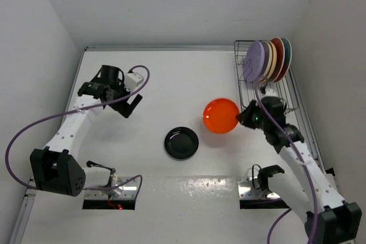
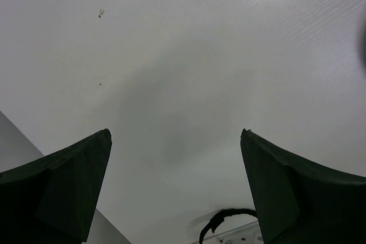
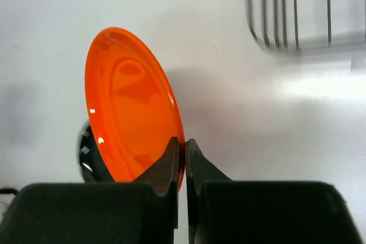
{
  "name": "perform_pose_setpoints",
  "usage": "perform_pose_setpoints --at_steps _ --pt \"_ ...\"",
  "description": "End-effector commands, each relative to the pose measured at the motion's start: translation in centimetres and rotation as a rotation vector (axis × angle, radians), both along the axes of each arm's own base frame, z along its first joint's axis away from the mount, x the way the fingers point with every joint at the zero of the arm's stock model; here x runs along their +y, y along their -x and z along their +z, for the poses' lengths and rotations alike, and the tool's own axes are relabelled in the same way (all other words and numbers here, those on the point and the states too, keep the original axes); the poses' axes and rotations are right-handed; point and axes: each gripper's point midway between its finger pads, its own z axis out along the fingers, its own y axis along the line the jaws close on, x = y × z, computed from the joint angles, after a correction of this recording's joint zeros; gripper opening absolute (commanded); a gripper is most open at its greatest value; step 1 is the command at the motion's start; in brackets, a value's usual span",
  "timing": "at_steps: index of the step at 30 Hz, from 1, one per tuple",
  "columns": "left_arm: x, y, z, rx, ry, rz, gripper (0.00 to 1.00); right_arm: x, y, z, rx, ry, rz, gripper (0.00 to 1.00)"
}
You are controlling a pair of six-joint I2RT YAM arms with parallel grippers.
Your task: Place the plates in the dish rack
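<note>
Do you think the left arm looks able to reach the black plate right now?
Probably yes: the left hand is open, only bare table lies between it and the black plate, and the right hand holds the orange plate aside.

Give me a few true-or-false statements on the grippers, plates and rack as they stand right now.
1. The right gripper is shut on the rim of the orange plate. True.
2. The black plate stands in the dish rack. False: it lies flat on the table, left of the orange plate.
3. The left gripper is open and holds nothing. True.
4. The dish rack holds no plates. False: several stand on edge at its far end, with the lavender plate nearest the arms.
</note>
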Motion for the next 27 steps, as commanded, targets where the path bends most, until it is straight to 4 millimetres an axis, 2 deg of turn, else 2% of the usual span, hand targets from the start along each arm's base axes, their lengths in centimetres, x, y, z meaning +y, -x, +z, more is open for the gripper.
perform_pose_setpoints --at_steps 1,2,3,4,5,6,7,8,9,10,11,12,13,15,16,17,18,19,20,22,24,26,27 --pt "0.3 -1.3 1.3 -0.048 -0.001 0.024 1.00 -0.2 -4.0 9.3 -0.236 0.113 0.045 0.00" --pt "0.3 -1.3 1.0 -0.039 -0.003 0.024 1.00 -0.5 -5.0 12.1 -0.304 0.155 0.058 0.00" --pt "0.5 -1.4 1.1 -0.040 -0.011 0.030 1.00 -1.3 -6.1 12.6 -0.302 0.207 0.023 0.00" --pt "0.7 -1.7 1.1 -0.038 -0.012 0.039 1.00 -1.4 -7.7 16.0 -0.369 0.243 0.024 0.00" --pt "0.8 -2.0 1.0 -0.035 -0.020 0.045 1.00 -1.8 -9.0 16.4 -0.382 0.307 0.039 0.00" --pt "0.8 -2.0 1.0 -0.035 -0.020 0.045 1.00 -3.5 -10.0 17.1 -0.389 0.384 -0.032 0.00" --pt "1.0 -2.4 1.1 -0.036 -0.029 0.051 1.00 -4.2 -11.8 15.9 -0.341 0.448 -0.041 0.00" --pt "1.4 -2.7 1.7 -0.052 -0.040 0.058 1.00 -4.7 -13.3 20.3 -0.438 0.488 -0.067 0.00" --pt "1.4 -2.8 1.3 -0.038 -0.042 0.057 1.00 -7.0 -14.1 21.2 -0.434 0.584 -0.139 0.00" --pt "1.6 -3.1 1.3 -0.038 -0.049 0.062 1.00 -7.4 -16.4 20.9 -0.406 0.632 -0.147 0.00" --pt "1.5 -3.3 1.6 -0.047 -0.048 0.063 1.00 -9.0 -17.3 22.1 -0.419 0.711 -0.197 0.00" --pt "1.9 -3.8 1.7 -0.046 -0.054 0.066 1.00 -9.7 -18.3 23.8 -0.438 0.741 -0.233 0.00" --pt "1.9 -3.8 1.4 -0.035 -0.055 0.065 1.00 -11.2 -19.5 24.5 -0.425 0.840 -0.285 0.00" --pt "1.8 -4.7 1.3 -0.030 -0.062 0.056 1.00 -12.3 -22.4 23.2 -0.376 0.946 -0.278 0.00" --pt "2.3 -5.0 1.2 -0.026 -0.070 0.072 1.00 -13.3 -22.9 24.2 -0.368 1.005 -0.307 0.00" --pt "2.3 -5.3 1.1 -0.020 -0.071 0.072 1.00 -13.3 -24.1 23.1 -0.345 1.027 -0.294 0.00" --pt "2.2 -6.0 0.8 -0.011 -0.072 0.071 1.00 -13.6 -25.5 23.0 -0.358 1.033 -0.318 0.00" --pt "2.2 -6.4 0.7 -0.007 -0.078 0.064 1.00 -14.0 -25.8 23.0 -0.345 1.073 -0.319 0.00" --pt "2.2 -7.1 1.1 -0.018 -0.076 0.064 1.00 -13.9 -27.0 21.1 -0.315 1.090 -0.304 0.00" --pt "2.4 -7.9 0.3 0.005 -0.079 0.072 1.00 -13.9 -28.0 21.3 -0.332 1.096 -0.327 0.00" --pt "2.4 -8.8 0.5 -0.002 -0.084 0.063 1.00 -13.8 -29.0 19.3 -0.301 1.108 -0.327 0.00" --pt "2.5 -9.4 -0.3 0.020 -0.079 0.067 1.00 -14.0 -29.7 18.3 -0.304 1.123 -0.360 0.00" --pt "2.5 -9.7 -0.4 0.024 -0.079 0.067 1.00 -14.0 -29.8 17.1 -0.284 1.137 -0.352 0.00"
